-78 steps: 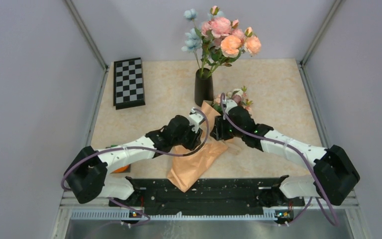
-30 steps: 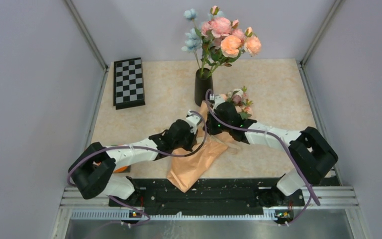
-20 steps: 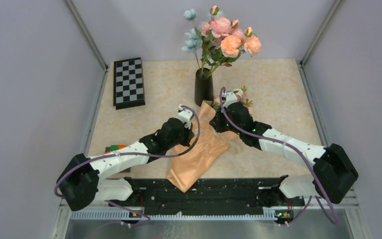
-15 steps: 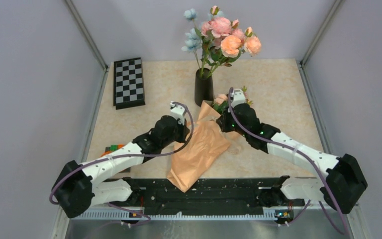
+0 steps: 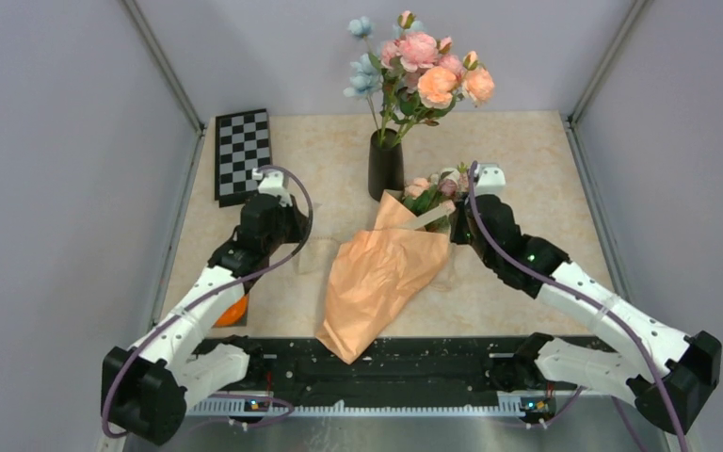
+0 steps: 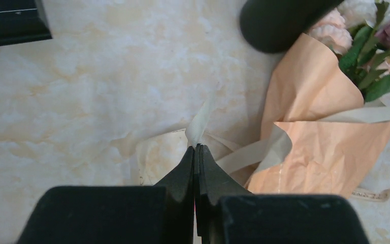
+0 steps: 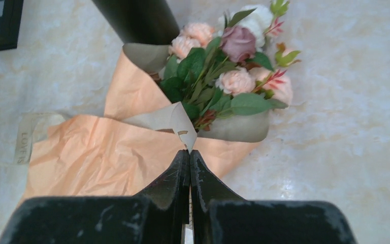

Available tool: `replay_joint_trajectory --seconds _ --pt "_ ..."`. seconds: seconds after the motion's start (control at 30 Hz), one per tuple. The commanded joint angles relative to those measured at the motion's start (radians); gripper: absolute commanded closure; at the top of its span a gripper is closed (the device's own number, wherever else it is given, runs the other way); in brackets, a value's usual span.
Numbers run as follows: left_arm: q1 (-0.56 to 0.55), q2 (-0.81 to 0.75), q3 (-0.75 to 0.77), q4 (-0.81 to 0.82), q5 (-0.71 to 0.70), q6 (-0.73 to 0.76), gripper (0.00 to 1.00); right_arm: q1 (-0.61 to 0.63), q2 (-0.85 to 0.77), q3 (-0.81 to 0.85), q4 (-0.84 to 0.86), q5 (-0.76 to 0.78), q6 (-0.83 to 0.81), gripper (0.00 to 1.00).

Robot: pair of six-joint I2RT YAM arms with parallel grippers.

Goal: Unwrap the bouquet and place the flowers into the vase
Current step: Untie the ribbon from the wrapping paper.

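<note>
On table [image 5: 527,160]: bouquet [image 5: 386,273] wider, ribbon [image 6: 197,126] farther left

Left arm [image 5: 198,299], right arm [image 5: 612,311]: white links, black joints, bulky black bases. Purple cable [image 5: 303,212] loops along each. Left gripper [image 6: 196,147], right gripper [image 7: 189,151]: black tapered wedges, right one scuffed.
</note>
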Motion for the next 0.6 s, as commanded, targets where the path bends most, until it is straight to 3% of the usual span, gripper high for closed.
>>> replay_joint_trajectory --seconds 0.0,0.37,0.57 --pt "0.117 0.000 0.064 -0.034 0.051 -0.026 1.00 0.007 -0.034 0.128 -0.100 0.158 -0.046 1.00" --pt "0.436 0.072 0.069 0.010 0.165 -0.130 1.00 0.008 -0.032 0.316 -0.226 0.331 -0.154 1.00" --pt "0.537 0.097 0.046 0.035 0.186 -0.160 1.00 0.008 -0.052 0.310 -0.266 0.380 -0.152 0.98"
